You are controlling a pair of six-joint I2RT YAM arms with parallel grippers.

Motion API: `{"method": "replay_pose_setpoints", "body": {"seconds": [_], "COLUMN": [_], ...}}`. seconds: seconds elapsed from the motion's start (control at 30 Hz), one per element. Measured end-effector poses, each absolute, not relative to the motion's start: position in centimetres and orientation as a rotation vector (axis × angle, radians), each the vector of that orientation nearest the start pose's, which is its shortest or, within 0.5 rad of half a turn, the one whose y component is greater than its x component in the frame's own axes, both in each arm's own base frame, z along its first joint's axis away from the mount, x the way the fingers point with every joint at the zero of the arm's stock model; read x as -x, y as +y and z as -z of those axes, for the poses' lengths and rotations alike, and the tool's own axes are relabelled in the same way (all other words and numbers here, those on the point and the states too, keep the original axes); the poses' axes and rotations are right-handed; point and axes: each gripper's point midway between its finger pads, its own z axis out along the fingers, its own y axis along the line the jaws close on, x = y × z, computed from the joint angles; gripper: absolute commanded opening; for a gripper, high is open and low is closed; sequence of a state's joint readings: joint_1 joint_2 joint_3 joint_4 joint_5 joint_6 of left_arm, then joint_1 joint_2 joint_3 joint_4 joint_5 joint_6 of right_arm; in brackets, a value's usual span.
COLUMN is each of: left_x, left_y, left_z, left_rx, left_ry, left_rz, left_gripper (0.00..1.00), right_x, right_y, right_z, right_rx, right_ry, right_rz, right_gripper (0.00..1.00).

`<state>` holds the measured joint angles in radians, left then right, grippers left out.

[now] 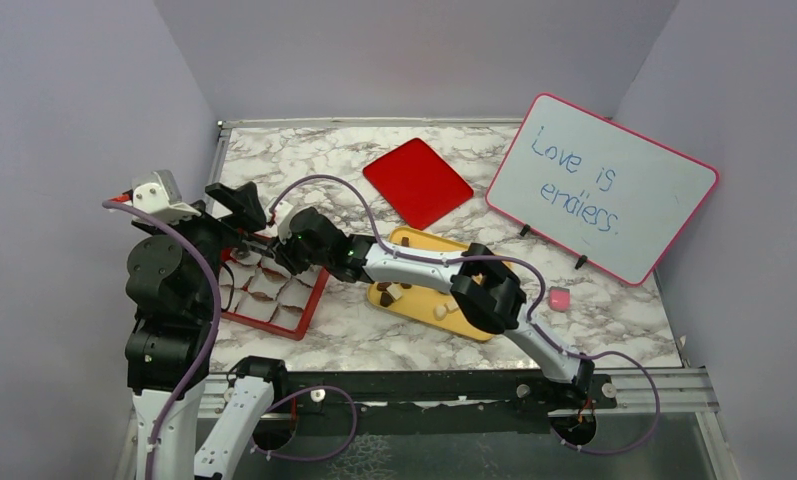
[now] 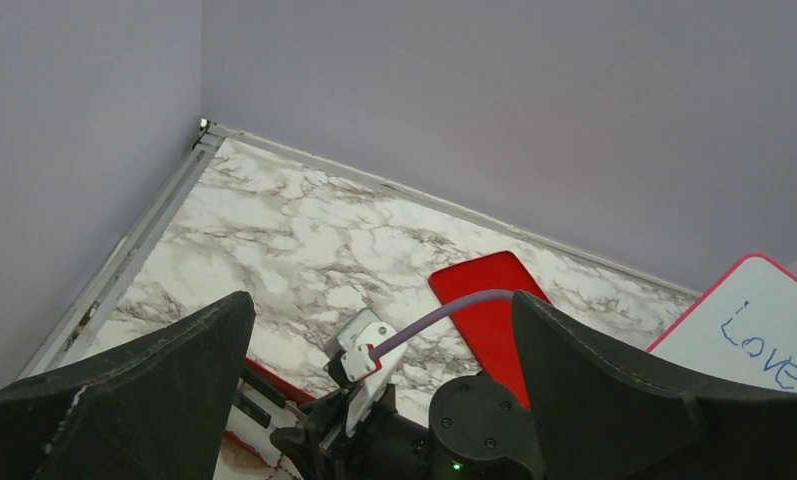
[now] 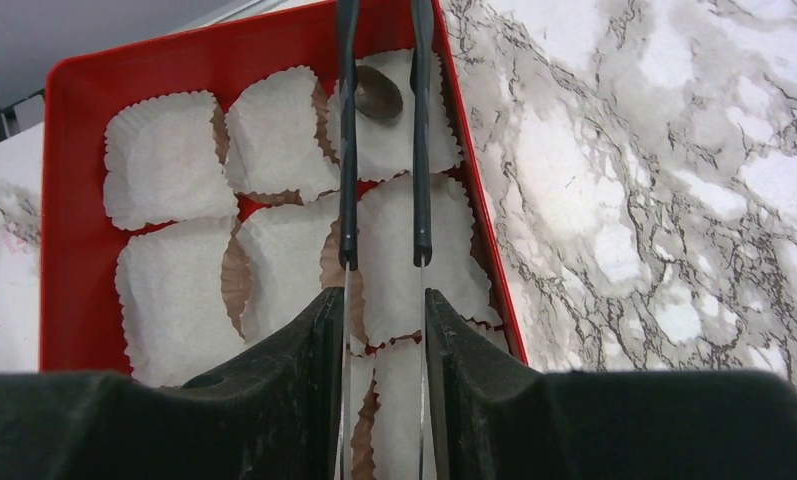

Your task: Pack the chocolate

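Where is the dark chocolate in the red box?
Right wrist view: the dark chocolate lies in a white paper cup at the far right corner of the red box, between the thin right fingers.

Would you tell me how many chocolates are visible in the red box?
1: a dark chocolate in the far-right corner cup of the red box. Nearer cups sit partly behind the right end effector, so others may exist.

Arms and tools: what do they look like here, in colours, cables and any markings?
The left arm and right arm have black joints and white links, each trailing a lavender cable. The left tool has broad matte black fingers; the right tool adds thin dark tweezer-like blades. A green light glows on the right wrist.
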<state>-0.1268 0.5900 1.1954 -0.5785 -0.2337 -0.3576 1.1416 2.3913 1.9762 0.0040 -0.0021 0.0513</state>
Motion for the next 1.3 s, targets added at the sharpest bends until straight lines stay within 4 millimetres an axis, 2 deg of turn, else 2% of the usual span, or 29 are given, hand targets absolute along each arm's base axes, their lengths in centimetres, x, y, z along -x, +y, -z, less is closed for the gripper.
{"method": "replay_pose_setpoints", "body": {"seconds": [0.13,0.3,0.5,0.63,0.83,0.93,1.13,1.3], "left_x": [-22.2,-22.9,-23.8,-24.8,-26.0,-26.2,-26.4,-26.7], "left_y": [-0.1,-0.2,-0.6,-1.8,-4.9,-5.8,-6.3,-6.6], "left_z": [-40.7,-39.0,-36.8,-34.9,-32.6,-30.8,-27.6,-24.6], "left_rx": [0.362,0.363,0.351,0.307,0.191,0.160,0.123,0.096], "left_ry": [1.530,1.572,1.633,1.696,1.784,1.815,1.866,1.910], "left_rz": [0.192,0.181,0.176,0.218,0.349,0.387,0.394,0.395], "left_gripper": [0.99,0.99,0.99,0.99,0.99,0.99,0.99,0.99], "right_x": [-27.3,-26.6,-25.7,-25.0,-23.8,-23.2,-22.1,-21.0], "right_y": [60.8,59.5,55.8,52.4,46.3,43.5,37.8,33.0], "right_z": [-12.4,-16.0,-18.9,-18.6,-17.6,-18.4,-20.8,-20.7], "right_rx": [1.069,1.043,1.006,0.993,0.962,0.932,0.839,0.777], "right_ry": [1.762,1.739,1.769,1.828,1.929,1.951,1.985,2.057], "right_rz": [-0.768,-0.791,-0.752,-0.687,-0.564,-0.525,-0.456,-0.372], "right_gripper": [0.36,0.35,0.35,0.35,0.35,0.35,0.36,0.36]}}
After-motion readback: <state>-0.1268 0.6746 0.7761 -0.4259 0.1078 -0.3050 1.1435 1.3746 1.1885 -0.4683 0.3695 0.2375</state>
